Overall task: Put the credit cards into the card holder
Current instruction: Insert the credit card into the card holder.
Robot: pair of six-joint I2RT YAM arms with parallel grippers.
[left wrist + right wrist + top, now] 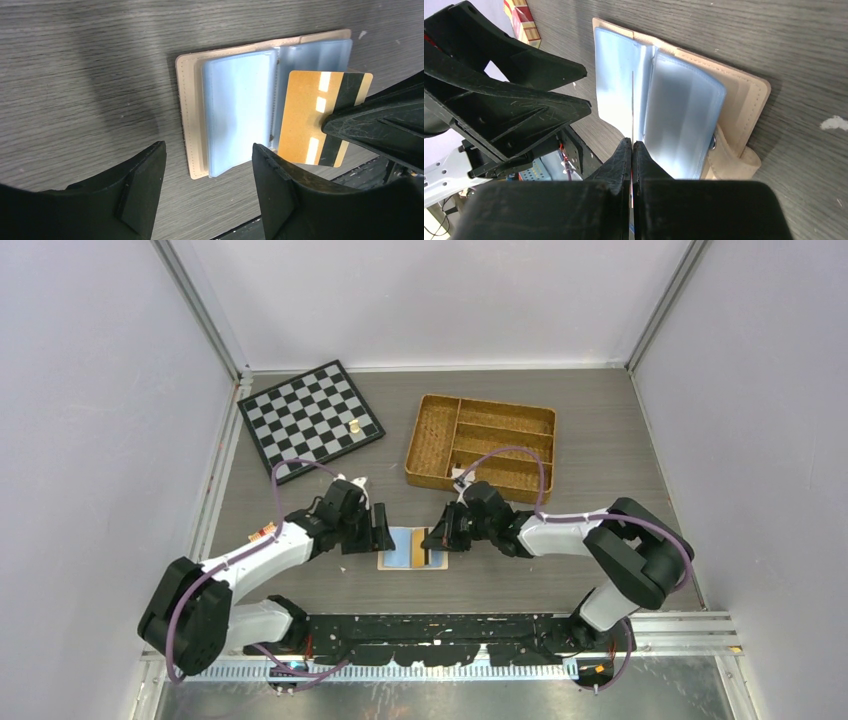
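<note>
Card holder (pixel 186 100) lies open, pale-blue sleeves (pixel 235 110) showing; right hand (pixel 632 146) pinches gold black-striped card (pixel 305 115); left hand (pixel 209 150) gapes.

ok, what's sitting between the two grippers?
The open card holder, with the orange credit card pinched by the right gripper over its sleeves; left gripper open. Top view shows it.

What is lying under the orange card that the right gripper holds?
The open card holder: its clear sleeves show beyond the top edge of the orange card, on which the right gripper is shut. The sleeves' lower part is covered.
</note>
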